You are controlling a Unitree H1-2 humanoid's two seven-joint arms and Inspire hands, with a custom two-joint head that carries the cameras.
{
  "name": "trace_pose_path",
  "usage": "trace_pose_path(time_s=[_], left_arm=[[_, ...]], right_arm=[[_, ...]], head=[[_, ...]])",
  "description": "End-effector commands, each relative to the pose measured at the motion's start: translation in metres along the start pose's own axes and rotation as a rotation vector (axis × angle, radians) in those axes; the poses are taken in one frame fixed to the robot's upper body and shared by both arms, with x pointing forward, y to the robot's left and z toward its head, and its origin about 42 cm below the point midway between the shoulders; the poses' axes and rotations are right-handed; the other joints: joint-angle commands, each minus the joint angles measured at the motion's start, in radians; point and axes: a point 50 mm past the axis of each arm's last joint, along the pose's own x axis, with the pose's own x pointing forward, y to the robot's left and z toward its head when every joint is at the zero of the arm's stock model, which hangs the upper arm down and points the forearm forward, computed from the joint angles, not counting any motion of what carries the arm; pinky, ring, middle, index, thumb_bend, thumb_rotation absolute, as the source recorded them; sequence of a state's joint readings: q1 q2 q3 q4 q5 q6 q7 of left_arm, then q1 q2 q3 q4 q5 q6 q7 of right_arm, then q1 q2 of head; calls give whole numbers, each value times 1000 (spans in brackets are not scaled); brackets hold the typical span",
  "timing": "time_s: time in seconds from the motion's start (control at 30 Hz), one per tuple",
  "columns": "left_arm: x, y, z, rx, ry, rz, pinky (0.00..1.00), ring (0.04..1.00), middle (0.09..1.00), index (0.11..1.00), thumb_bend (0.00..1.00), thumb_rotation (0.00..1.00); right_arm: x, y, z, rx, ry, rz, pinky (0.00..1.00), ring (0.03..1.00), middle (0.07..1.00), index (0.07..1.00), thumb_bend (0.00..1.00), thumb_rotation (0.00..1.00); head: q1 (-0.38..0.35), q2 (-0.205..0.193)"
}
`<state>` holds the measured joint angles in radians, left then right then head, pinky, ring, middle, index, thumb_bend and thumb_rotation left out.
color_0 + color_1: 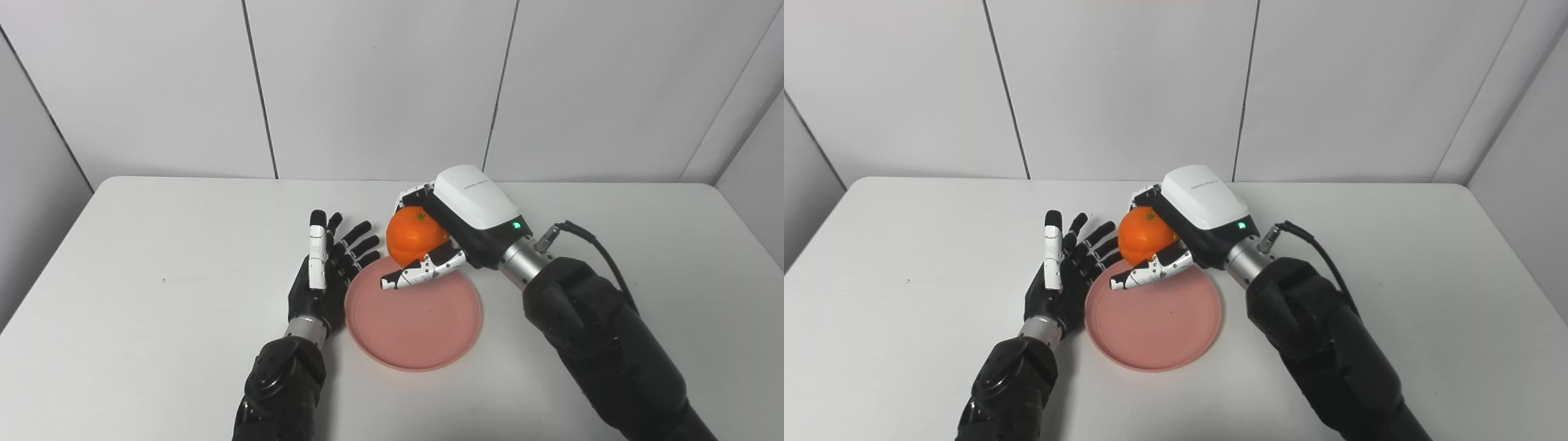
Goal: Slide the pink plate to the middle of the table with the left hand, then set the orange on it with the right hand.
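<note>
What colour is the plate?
Pink plate, plain, no pattern; clearest in the left eye view.

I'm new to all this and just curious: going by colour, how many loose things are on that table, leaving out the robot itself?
Orange: 1, the orange, held in the right hand above the plate's far edge.
Pink: 1, the pink plate, flat on the white table, with the open left hand at its left rim.
Total: 2 things.
</note>
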<state>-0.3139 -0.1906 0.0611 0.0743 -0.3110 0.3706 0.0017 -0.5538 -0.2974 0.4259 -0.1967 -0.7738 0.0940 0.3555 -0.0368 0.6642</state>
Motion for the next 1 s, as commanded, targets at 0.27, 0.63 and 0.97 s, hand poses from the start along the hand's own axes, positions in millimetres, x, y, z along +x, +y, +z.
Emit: trace_pose_path(time_s=[0.27, 0.63, 0.97], left_arm=[[-1, -1, -4, -9, 14, -4, 761, 785, 825, 978, 941, 886], [-3, -2, -5, -17, 18, 2, 739, 766, 792, 969, 922, 883], [-4, -4, -7, -14, 27, 5, 748, 751, 790, 964, 920, 890]], right_arm=[[0, 19, 4, -93, -56, 74, 189, 256, 329, 429, 480, 530], [-3, 40, -11, -150, -48, 109, 177, 245, 322, 419, 493, 524], [-6, 45, -22, -169, -45, 116, 170, 240, 320, 431, 515, 628]], head=[[-2, 3], [-3, 6], [-3, 8]])
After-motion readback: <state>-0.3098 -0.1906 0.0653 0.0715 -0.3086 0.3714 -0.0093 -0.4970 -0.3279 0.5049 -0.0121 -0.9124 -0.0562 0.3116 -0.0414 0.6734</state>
